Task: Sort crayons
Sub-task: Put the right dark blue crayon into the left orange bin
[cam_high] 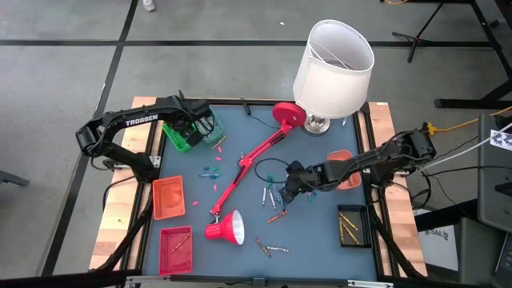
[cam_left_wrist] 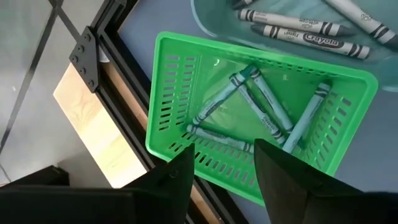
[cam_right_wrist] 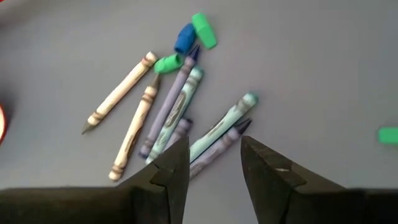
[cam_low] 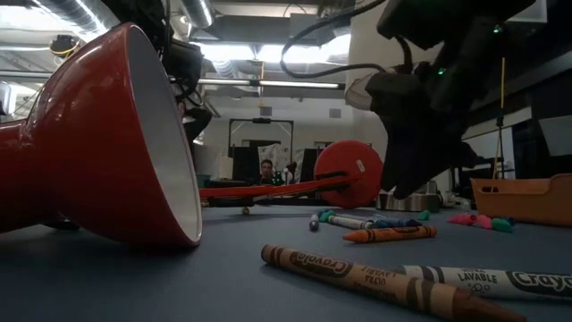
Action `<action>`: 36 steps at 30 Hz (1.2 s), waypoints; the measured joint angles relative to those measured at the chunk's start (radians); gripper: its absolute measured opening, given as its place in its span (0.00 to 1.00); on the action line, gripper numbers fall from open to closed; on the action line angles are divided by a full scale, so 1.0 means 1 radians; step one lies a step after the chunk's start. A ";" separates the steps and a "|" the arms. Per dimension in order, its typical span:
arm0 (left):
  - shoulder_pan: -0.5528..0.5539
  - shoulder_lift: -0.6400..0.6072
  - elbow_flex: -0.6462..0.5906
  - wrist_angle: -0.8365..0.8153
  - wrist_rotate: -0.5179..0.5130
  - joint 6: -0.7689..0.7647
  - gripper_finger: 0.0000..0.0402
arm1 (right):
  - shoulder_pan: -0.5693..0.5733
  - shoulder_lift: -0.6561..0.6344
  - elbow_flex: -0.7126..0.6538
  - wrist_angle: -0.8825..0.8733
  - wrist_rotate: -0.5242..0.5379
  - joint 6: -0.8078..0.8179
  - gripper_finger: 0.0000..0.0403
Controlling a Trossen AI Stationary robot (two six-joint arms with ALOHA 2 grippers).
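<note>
My left gripper point(cam_high: 198, 128) hangs open and empty over a green basket point(cam_left_wrist: 186, 81) at the table's far left, which holds several green and teal crayons point(cam_left_wrist: 261, 106). My right gripper point(cam_right_wrist: 214, 158) is open above a loose cluster of crayons point(cam_right_wrist: 177, 109) near the table's middle point(cam_high: 272, 194). A teal crayon point(cam_right_wrist: 227, 121) and a purple one lie below the gap between its fingers. In the low view the right gripper point(cam_low: 407, 183) hangs clear of the table. More crayons lie loose at the front point(cam_high: 272, 248), among them a brown one point(cam_low: 357, 277) and an orange one point(cam_low: 389, 234).
A red desk lamp lies across the table, shade point(cam_high: 226, 228) near the front, arm point(cam_high: 252, 164), base point(cam_high: 288, 114) at the far side. A white-shaded lamp point(cam_high: 332, 64) stands at the far right. There are orange point(cam_high: 168, 198), red point(cam_high: 176, 248) and black point(cam_high: 352, 226) baskets and a clear tray of grey crayons point(cam_left_wrist: 298, 31).
</note>
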 joint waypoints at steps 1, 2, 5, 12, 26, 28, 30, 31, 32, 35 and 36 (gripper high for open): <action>0.000 0.000 0.000 0.002 0.000 0.000 0.37 | 0.008 0.000 0.000 0.000 0.004 0.009 0.35; 0.000 0.000 0.000 0.004 0.000 0.000 0.37 | 0.016 0.000 0.000 0.000 0.013 0.020 0.35; 0.000 0.000 0.000 0.012 0.001 0.000 0.37 | 0.039 0.010 0.000 0.004 0.029 0.043 0.35; 0.000 0.000 0.000 0.018 0.001 0.000 0.35 | 0.089 0.074 0.000 0.051 0.012 0.058 0.35; -0.002 0.000 0.000 0.020 0.001 0.000 0.34 | 0.108 0.096 0.000 0.080 0.053 0.058 0.35; -0.002 0.000 0.000 0.021 0.001 0.000 0.34 | 0.108 0.100 0.000 0.083 0.053 0.058 0.35; -0.002 0.000 0.000 0.022 0.001 0.000 0.34 | 0.109 0.110 0.000 0.086 0.051 0.058 0.35; -0.002 0.000 0.000 0.024 0.001 0.000 0.34 | 0.108 0.113 0.000 0.078 0.047 0.058 0.35; -0.002 0.000 0.000 0.025 0.001 0.000 0.34 | 0.109 0.113 0.001 0.069 0.040 0.058 0.35; -0.002 0.000 0.000 0.026 0.001 0.000 0.34 | 0.108 0.121 0.005 0.052 0.009 0.058 0.35; -0.002 0.000 0.000 0.026 0.001 0.000 0.34 | 0.108 0.121 0.005 0.046 0.004 0.058 0.35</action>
